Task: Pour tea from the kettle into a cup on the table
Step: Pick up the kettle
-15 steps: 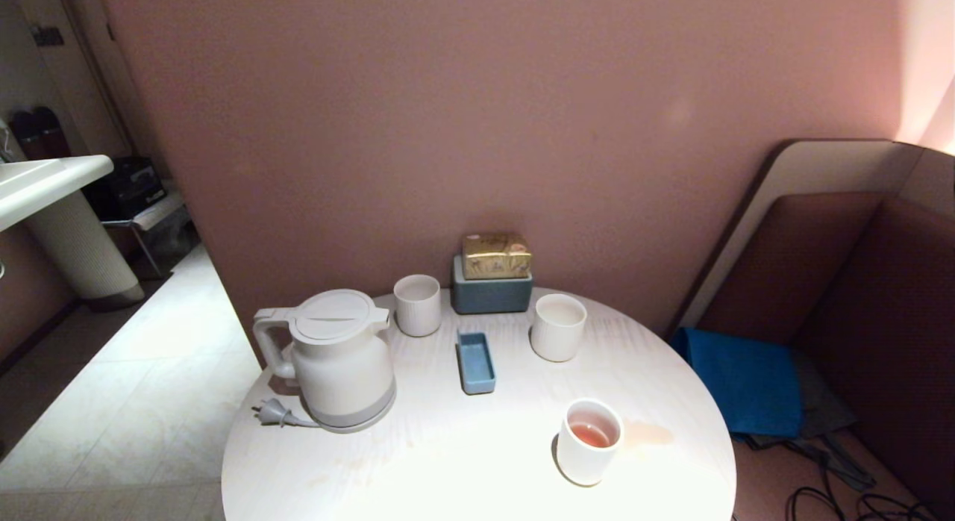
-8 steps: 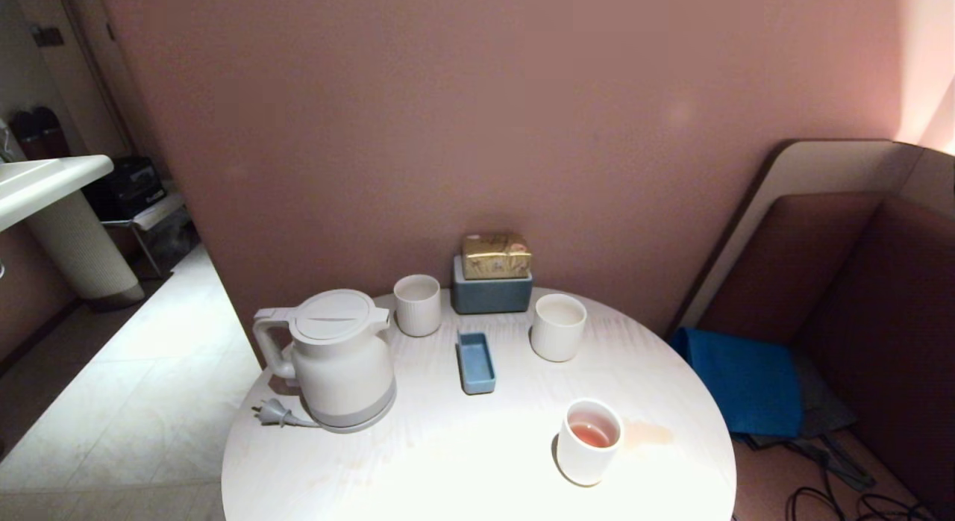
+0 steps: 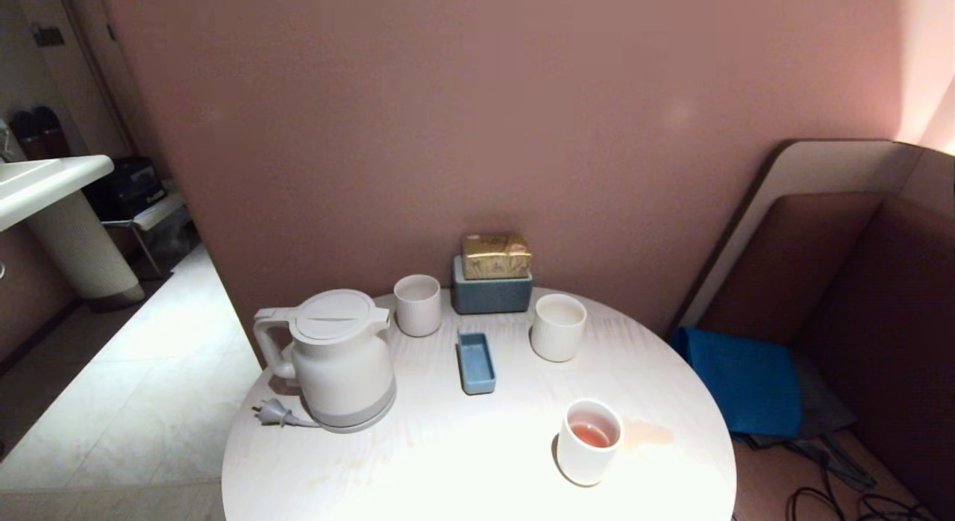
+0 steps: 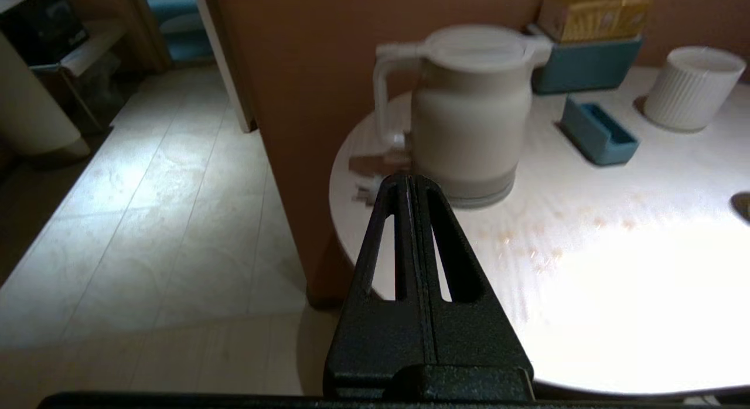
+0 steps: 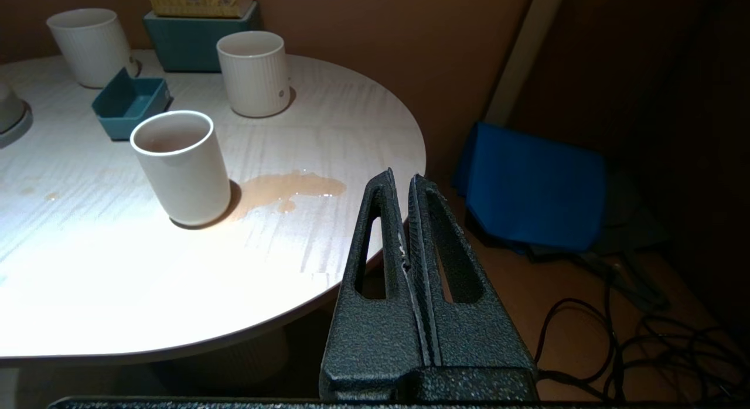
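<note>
Kettle point(image 3: 339, 360) upright at table's point(image 3: 462, 461) left edge, handle outward; left gripper point(image 4: 410, 183) pressed together, short of it, right gripper point(image 5: 401, 183) likewise closed off the right rim; spread jaws before closing on handle.

Looks like a café or tea-room corner: round table point(image 3: 462, 461) with kettle point(image 3: 339, 360) and cups, padded booth seat point(image 3: 858, 297) beyond, tiled floor point(image 3: 149, 372).

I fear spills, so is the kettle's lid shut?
Shut: the flat round lid sits flush on the upright kettle.
</note>
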`<state>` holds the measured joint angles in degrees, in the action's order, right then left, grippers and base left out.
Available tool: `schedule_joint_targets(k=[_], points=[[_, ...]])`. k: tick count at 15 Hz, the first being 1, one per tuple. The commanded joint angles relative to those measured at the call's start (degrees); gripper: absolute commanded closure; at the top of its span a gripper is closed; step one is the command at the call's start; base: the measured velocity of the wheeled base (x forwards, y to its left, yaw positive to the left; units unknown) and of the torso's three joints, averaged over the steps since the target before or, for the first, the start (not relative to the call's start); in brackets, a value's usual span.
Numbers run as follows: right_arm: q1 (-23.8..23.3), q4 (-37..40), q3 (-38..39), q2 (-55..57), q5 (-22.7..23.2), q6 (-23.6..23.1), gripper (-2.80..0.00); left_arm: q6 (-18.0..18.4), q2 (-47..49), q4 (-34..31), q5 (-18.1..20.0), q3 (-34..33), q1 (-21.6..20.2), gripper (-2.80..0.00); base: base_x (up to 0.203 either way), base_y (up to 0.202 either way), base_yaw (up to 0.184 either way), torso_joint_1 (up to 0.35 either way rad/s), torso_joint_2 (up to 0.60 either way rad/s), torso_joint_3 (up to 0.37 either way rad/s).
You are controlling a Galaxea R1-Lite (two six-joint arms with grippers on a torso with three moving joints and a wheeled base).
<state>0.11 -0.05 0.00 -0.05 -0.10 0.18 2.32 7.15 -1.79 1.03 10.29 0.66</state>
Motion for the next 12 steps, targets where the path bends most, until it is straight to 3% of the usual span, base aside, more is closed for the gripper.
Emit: schedule_joint_targets(k=[1,5,9,11,12], points=[[0.0,0.0,0.0,0.0,0.0,0.0,0.00,0.0,11.9,1.4,0.6,7.3,0.3,0.00,0.000,0.000,0.000,0.000,0.00,0.000],[0.0,0.0,0.0,0.0,0.0,0.0,0.00,-0.1,26.8,8.5,1.2,16.2,0.5,0.00,0.000,0.000,0.000,0.000,0.00,0.000],[0.1,0.0,0.0,0.0,0.0,0.0,0.00,-0.1,48.1,13.3,1.3,20.3,0.5,0.00,0.000,0.000,0.000,0.000,0.00,0.000],[0.0,0.0,0.0,0.0,0.0,0.0,0.00,-0.1,60.7,23.0,1.2,19.1,0.5,0.00,0.000,0.000,0.000,0.000,0.00,0.000],[0.0,0.0,0.0,0.0,0.0,0.0,0.00,0.0,66.4,31.0,1.3,16.6,0.9,0.00,0.000,0.000,0.000,0.000,0.00,0.000]])
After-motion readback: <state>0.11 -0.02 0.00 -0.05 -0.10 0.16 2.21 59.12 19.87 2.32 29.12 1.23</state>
